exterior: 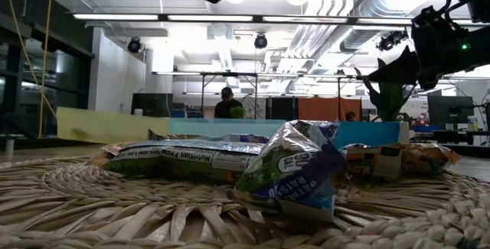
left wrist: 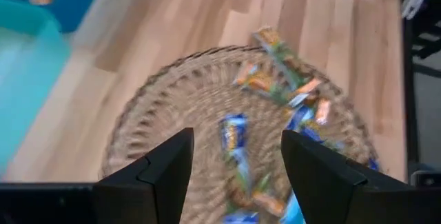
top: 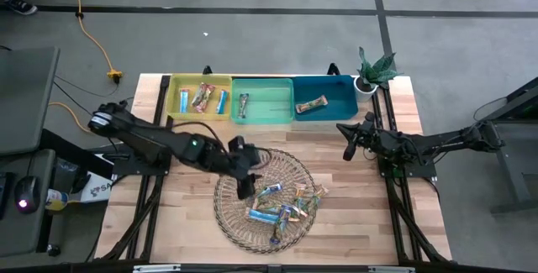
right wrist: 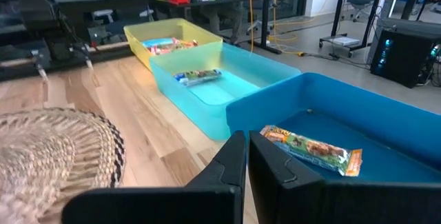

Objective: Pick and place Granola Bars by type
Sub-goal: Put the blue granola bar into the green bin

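Up at the far edge of the wooden table [top: 353, 214] three bins stand side by side, touching. In the yellow bin [top: 200, 81] lie four wrapped bars: a blue one [top: 183, 101], two reddish-pink ones [top: 201, 97] close together, and another blue one [top: 222, 102]. The green bin [top: 282, 105] holds a single bar [top: 243, 105], lying near the wall it shares with the yellow one. The teal bin [top: 343, 97] holds one orange and green bar [right wrist: 311, 149], resting flat on its floor.

Most of the Granola Bars [top: 282, 208] are still heaped on the round wicker plate [top: 231, 218] near the table's middle, spread over the half of it towards the right arm; blue, orange and green wrappers overlap there. From table height a green bar [exterior: 187, 159] and a crumpled blue one [exterior: 295, 168] sit foremost on the weave.

The left gripper [top: 246, 191] hangs over the plate's left part, its fingers [left wrist: 162, 172] spread wide with nothing between them; a blue bar [left wrist: 234, 138] lies on the plate below the gap. The right gripper [top: 349, 152] waits above bare table just in front of the teal bin, its fingers [right wrist: 224, 172] pressed together and empty. A small potted plant [top: 373, 70] stands at the corner beside the teal bin
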You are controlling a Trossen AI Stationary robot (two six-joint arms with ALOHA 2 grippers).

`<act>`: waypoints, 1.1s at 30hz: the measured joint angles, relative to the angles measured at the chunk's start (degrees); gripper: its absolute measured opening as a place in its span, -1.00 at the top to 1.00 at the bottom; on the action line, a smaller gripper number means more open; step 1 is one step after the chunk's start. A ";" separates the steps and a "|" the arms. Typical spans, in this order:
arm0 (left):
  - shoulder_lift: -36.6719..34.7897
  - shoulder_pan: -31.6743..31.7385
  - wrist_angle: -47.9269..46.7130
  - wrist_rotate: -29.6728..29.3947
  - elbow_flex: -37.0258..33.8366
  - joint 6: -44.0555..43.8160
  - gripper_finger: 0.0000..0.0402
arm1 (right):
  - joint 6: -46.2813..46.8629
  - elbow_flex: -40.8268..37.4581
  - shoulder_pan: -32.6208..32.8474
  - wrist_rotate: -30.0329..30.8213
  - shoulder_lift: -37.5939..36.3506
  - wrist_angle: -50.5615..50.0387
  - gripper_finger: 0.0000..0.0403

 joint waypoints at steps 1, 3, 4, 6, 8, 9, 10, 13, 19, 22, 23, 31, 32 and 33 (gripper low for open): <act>0.80 -0.33 0.27 0.02 0.08 -0.65 -0.08 | 0.00 0.00 -0.02 -0.07 0.26 0.13 1.00; 2.60 -0.68 -0.10 0.84 0.01 -0.91 -0.08 | 0.02 0.00 -0.02 -0.26 0.55 -0.02 1.00; 3.59 -0.68 0.75 1.58 0.03 -1.13 -0.08 | 0.01 0.00 -0.02 -0.23 0.51 -0.17 1.00; 4.92 -0.50 0.52 2.61 -0.04 -2.25 -0.08 | 0.02 0.01 0.00 -0.39 0.94 0.17 1.00; 6.47 -0.44 2.24 3.35 0.11 -3.17 -0.08 | 0.00 0.00 -0.01 -0.64 0.89 -0.17 1.00; 7.17 -0.42 2.58 3.49 0.14 -3.29 -0.08 | 0.02 0.00 -0.01 -0.99 1.05 -0.03 1.00; 7.83 -0.42 1.91 3.47 -0.01 -3.40 -0.08 | 0.02 0.00 -0.01 -1.14 1.07 -0.02 1.00; 9.86 -0.44 2.49 3.55 0.05 -4.03 -0.08 | 0.02 0.00 -0.02 -1.47 1.30 0.20 1.00; 13.44 -0.44 2.19 5.58 -0.02 -5.25 -0.08 | 0.02 0.02 -0.02 -2.30 1.48 -0.16 1.00; 15.19 0.21 2.30 7.85 0.06 -5.46 -0.08 | 0.02 0.02 0.01 -2.68 1.73 0.18 1.00; 15.86 0.30 2.28 8.30 0.06 -5.61 -0.08 | 0.00 0.02 0.01 -2.66 1.70 0.03 1.00; 18.66 1.24 2.76 9.41 0.01 -5.37 -0.08 | 0.00 0.01 -0.01 -2.68 1.69 -0.06 1.00; 18.83 1.49 2.91 9.45 0.01 -5.36 -0.08 | 0.02 0.00 0.01 -2.68 1.69 -0.05 1.00; 18.87 1.54 2.58 9.41 0.01 -5.34 -0.08 | 0.02 0.00 0.01 -2.68 1.69 -0.07 1.00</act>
